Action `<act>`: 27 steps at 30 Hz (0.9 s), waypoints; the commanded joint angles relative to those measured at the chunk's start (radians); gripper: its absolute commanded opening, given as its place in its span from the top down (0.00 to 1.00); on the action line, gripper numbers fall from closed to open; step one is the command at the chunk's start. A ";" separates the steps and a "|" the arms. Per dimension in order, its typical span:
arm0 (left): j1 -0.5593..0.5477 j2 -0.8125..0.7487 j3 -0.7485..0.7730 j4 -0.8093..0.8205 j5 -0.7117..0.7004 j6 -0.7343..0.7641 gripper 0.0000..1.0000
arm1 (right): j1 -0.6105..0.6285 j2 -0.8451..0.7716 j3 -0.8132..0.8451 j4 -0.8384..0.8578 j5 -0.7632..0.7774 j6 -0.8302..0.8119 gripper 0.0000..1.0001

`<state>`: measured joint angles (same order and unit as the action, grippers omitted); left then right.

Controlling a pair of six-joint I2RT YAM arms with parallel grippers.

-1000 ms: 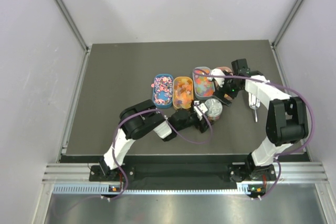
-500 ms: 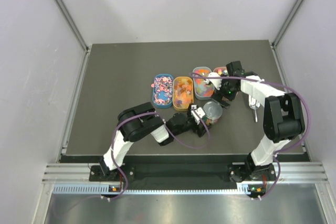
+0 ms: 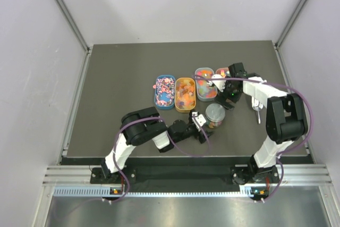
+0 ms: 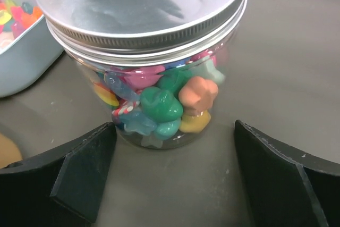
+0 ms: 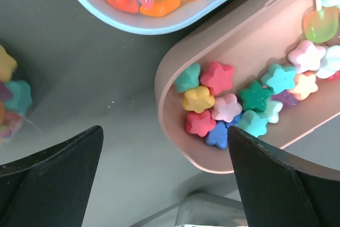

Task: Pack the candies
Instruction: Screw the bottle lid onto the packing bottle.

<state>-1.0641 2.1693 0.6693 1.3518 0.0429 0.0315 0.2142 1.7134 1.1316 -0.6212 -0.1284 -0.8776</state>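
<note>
The clear jar (image 3: 215,114) stands upright with its silver lid (image 4: 138,3) on, filled with mixed candies (image 4: 164,102). My left gripper (image 3: 200,123) lies low on the table just in front of the jar. Its jaws are open and apart from the glass, with nothing between them (image 4: 173,144). More candies fill the oval trays: pink-black-white bits (image 3: 164,90), orange gummies (image 3: 185,93), rainbow gummies (image 3: 204,83) and pastel stars (image 5: 228,104). My right gripper (image 3: 223,85) hovers open above the near end of the pink tray (image 5: 172,51), holding nothing (image 5: 164,131).
The silver scoop (image 3: 256,104) lies on the table partly under the right forearm; part of it shows at the bottom of the right wrist view (image 5: 212,213). The light blue tray (image 5: 159,22) sits beside the pink one. Grey walls enclose the table.
My left gripper has drawn back from the jar toward the near edge, leaving it standing. The right gripper came down slightly over the pink tray.
</note>
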 commanded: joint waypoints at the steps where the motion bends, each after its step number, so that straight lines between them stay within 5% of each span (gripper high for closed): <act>1: -0.013 0.130 -0.022 -0.312 -0.011 0.076 0.03 | 0.017 -0.008 -0.029 -0.008 0.010 0.012 0.00; 13: -0.013 0.205 0.046 -0.327 -0.032 0.058 0.04 | 0.073 -0.005 -0.072 -0.003 0.044 0.046 0.00; 17: -0.014 0.195 0.042 -0.353 -0.020 0.056 0.19 | 0.064 -0.005 -0.058 -0.003 0.067 0.034 0.00; 22: -0.016 0.207 0.065 -0.381 -0.023 0.042 0.20 | 0.065 0.023 -0.039 -0.025 0.050 0.035 0.00; 24: -0.014 0.196 0.058 -0.395 -0.012 0.041 0.37 | 0.065 0.020 -0.038 -0.020 0.058 0.043 0.00; 27: -0.014 0.178 0.046 -0.405 -0.031 0.031 0.46 | 0.063 -0.017 -0.041 -0.005 0.084 0.043 0.00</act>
<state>-1.0756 2.2665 0.7719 1.4017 0.0360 0.0166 0.2646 1.7218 1.0756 -0.6060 -0.0494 -0.8429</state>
